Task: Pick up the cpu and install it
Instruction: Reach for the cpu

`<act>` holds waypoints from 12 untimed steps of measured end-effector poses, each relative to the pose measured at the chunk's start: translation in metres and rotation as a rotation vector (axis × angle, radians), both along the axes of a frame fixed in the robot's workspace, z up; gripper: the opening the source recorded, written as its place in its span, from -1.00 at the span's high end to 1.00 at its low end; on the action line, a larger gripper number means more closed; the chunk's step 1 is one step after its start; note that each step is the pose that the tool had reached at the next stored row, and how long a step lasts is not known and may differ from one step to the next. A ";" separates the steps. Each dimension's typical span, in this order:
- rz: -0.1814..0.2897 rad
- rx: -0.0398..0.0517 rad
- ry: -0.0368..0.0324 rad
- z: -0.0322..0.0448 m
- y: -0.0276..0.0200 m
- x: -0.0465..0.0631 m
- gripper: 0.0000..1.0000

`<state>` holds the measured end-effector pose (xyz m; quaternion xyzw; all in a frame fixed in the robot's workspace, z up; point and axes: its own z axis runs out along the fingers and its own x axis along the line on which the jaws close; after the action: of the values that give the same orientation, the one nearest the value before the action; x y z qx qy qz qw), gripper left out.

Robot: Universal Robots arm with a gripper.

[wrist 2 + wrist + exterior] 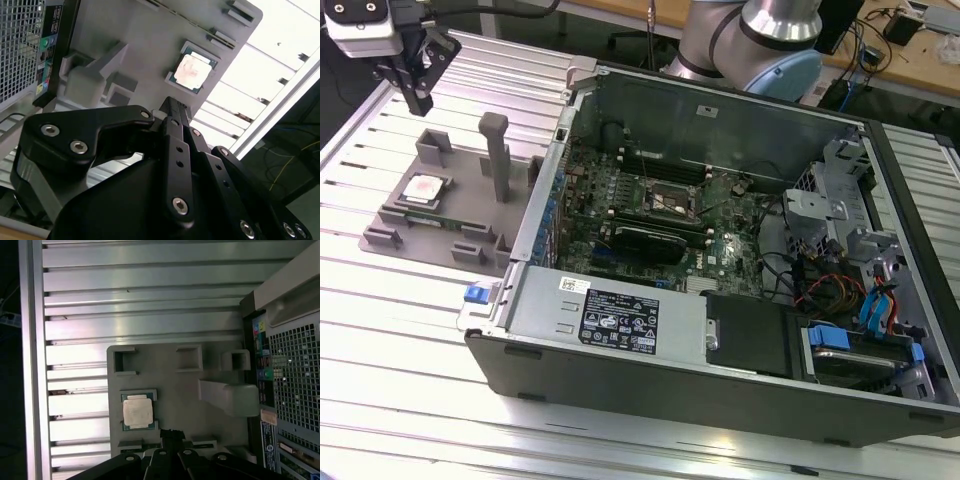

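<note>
The cpu [423, 190] is a small square chip with a silvery top and a thin green edge. It lies flat in a recess of the grey holder block [470, 215], at the exterior view's left beside the computer case. Both wrist views show the cpu [192, 72] [137, 411] lying free. My gripper [420, 103] hangs well above the holder's far end, apart from the chip. Its black fingers [172, 107] stand together with nothing between them. The black motherboard socket [672, 203] sits inside the open case.
The open computer case [720, 330] lies on its side on the ribbed aluminium table [380, 340]. A tall grey post [495, 155] and several low blocks stand on the holder around the chip. The arm's base [750, 40] is behind the case.
</note>
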<state>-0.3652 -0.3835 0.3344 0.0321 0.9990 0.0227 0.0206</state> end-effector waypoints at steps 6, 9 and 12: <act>0.022 0.0003 -0.0002 -0.0083 0.0000 -0.005 0.79; 0.031 0.0002 0.0000 -0.0107 0.0000 -0.005 0.79; 0.031 0.0003 -0.0001 -0.0109 0.0000 -0.005 0.79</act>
<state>-0.3702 -0.3835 0.3235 0.0166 0.9994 0.0231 0.0203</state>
